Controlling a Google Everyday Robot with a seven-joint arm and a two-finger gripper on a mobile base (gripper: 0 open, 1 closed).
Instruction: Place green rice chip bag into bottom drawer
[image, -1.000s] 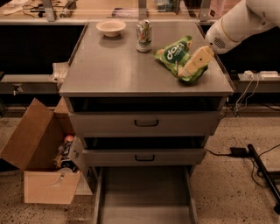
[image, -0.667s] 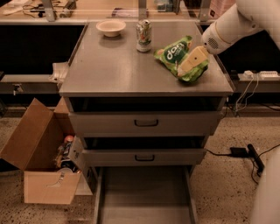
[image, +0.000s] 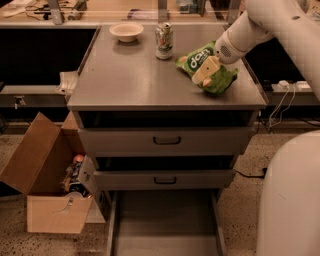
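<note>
Gripper (image: 206, 73) has edged left, further over the green rice chip bag (image: 222, 80), worktop (image: 130, 75) right side. Grip: cannot tell. Step: grasping. Next: lift, lower into open bottom drawer (image: 165, 222).

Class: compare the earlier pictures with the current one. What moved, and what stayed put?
The gripper has slid slightly toward the picture's left over the green rice chip bag, and the robot's white body has entered at lower right. The bag, can, bowl and open bottom drawer stayed put.
</note>
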